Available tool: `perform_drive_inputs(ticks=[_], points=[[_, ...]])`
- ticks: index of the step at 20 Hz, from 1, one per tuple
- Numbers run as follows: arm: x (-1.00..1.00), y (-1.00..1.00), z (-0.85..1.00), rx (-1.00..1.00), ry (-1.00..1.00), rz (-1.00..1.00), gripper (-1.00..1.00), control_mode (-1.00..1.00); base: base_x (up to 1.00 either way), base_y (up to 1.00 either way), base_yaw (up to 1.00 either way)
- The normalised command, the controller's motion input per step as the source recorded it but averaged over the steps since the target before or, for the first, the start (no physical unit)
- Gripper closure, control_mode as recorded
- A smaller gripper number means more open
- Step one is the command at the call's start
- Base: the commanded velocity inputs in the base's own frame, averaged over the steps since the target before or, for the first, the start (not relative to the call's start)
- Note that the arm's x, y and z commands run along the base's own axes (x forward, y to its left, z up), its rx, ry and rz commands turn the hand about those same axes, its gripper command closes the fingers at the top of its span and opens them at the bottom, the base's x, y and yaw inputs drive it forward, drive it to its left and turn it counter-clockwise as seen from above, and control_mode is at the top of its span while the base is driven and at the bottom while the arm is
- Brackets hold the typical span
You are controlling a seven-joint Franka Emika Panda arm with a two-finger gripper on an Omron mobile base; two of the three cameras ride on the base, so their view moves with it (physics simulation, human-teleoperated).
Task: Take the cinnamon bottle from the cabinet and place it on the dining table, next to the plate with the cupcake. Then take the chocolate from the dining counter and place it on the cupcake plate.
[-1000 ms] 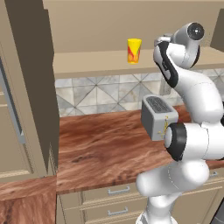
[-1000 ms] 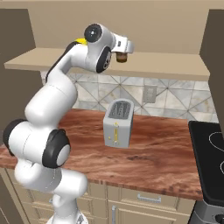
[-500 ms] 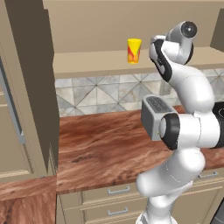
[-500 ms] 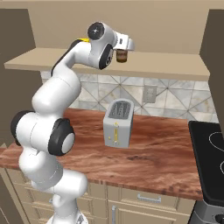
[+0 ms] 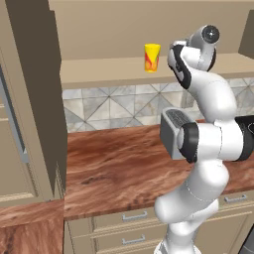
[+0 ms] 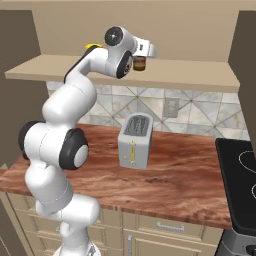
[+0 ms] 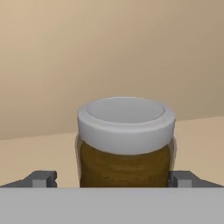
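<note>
The cinnamon bottle point(image 7: 126, 151), a dark-brown jar with a pale grey lid, stands on the beige shelf board of the cabinet point(image 6: 200, 77). My gripper point(image 7: 113, 179) reaches in around it. A grey fingertip point(image 7: 43, 178) shows to the left of the jar with a small gap, and the other touches or nearly touches its right side. The gripper is open around the jar. From the right base view the bottle point(image 6: 139, 63) peeks out just below the hand point(image 6: 145, 50). In the left base view the arm's head hides it.
A yellow cup with red pattern point(image 5: 152, 57) stands on the same shelf, left of the hand. A grey toaster point(image 6: 135, 140) sits on the wood-grain counter point(image 6: 190, 175) below. A black stove top point(image 6: 242, 185) lies at the right. A tall cabinet side point(image 5: 34, 99) rises at the left.
The arm's elbow and lower joints have swung round. The hand has moved forward to the jar on the shelf, and the jar has not visibly moved.
</note>
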Motion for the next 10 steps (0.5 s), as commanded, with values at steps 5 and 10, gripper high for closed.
perform_drive_inputs(ticks=[5,10], points=[[0.14,-0.09,-0.04,-0.01,0.0,0.0,-1.0,-1.0,0.0,0.0,0.0],[0.0,-0.01,0.0,0.0,0.0,0.0,1.0,-1.0,0.0,0.0,0.0]])
